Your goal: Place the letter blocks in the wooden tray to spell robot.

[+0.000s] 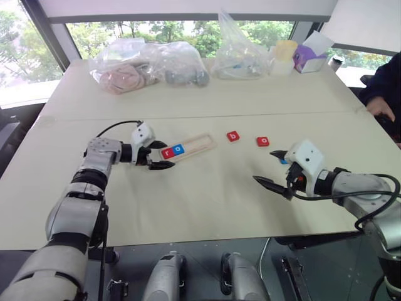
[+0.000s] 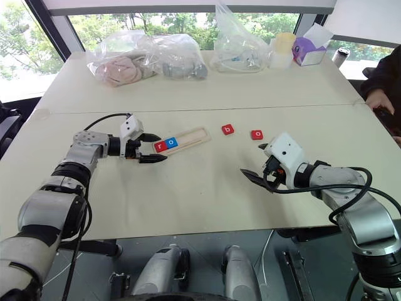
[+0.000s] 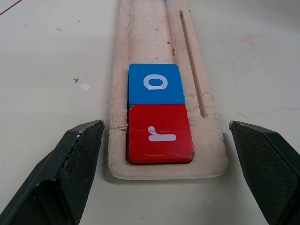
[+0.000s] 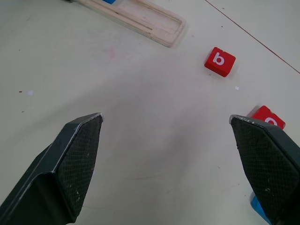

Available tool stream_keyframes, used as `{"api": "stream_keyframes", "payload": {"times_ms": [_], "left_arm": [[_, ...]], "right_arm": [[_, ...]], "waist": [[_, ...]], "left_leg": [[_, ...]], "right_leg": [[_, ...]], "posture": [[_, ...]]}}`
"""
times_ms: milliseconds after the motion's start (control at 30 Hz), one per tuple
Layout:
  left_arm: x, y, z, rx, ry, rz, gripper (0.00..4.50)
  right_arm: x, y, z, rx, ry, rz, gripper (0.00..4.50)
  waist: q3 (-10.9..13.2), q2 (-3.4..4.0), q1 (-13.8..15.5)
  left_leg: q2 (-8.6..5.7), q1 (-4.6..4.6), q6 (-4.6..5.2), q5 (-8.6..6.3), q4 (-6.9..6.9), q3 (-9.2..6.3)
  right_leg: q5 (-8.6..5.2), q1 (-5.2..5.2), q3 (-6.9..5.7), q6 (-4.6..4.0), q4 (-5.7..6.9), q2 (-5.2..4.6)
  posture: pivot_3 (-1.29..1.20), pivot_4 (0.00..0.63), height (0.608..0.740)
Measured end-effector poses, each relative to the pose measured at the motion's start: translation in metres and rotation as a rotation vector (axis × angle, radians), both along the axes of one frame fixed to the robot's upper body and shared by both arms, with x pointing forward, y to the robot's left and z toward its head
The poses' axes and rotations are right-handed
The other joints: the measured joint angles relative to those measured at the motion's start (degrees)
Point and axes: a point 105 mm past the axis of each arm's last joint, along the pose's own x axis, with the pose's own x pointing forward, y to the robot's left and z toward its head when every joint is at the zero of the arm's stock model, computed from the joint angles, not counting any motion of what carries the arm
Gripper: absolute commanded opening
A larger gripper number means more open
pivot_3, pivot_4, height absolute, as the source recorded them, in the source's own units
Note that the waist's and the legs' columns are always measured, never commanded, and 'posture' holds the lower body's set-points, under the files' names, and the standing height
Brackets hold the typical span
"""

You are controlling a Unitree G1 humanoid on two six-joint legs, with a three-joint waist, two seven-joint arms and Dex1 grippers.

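Both my grippers are spread wide and empty; left gripper (image 1: 158,155) straddles the wooden tray (image 1: 199,143) end where red r (image 3: 159,134) and blue o (image 3: 155,84) sit; nudging it probably skews the row; right gripper (image 1: 274,167) hovers near loose b (image 1: 233,136) and red o (image 1: 262,141).

Bright daylight from windows (image 1: 188,31) behind; soft shadows, sharp pics.

A small blue block (image 4: 258,207) is mostly hidden behind the right gripper's finger (image 4: 269,168); its letter is unreadable.
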Motion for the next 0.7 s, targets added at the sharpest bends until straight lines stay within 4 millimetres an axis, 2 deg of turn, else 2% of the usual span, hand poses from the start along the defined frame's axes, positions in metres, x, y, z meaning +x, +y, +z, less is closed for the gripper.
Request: {"api": "stream_keyframes", "payload": {"times_ms": [700], "left_arm": [[0.0009, -0.0010, -0.0055, 0.033, -0.013, 0.009, 4.50]], "right_arm": [[0.0028, 0.0017, 0.0048, -0.004, -0.021, 0.001, 4.45]], "waist": [[-0.07, 0.01, -0.13]], "left_leg": [[0.03, 0.12, 0.00, -0.01, 0.22, -0.02]], "right_leg": [[0.00, 0.14, 0.00, -0.01, 0.18, -0.01]], "posture": [[0.00, 0.150, 0.725]]}}
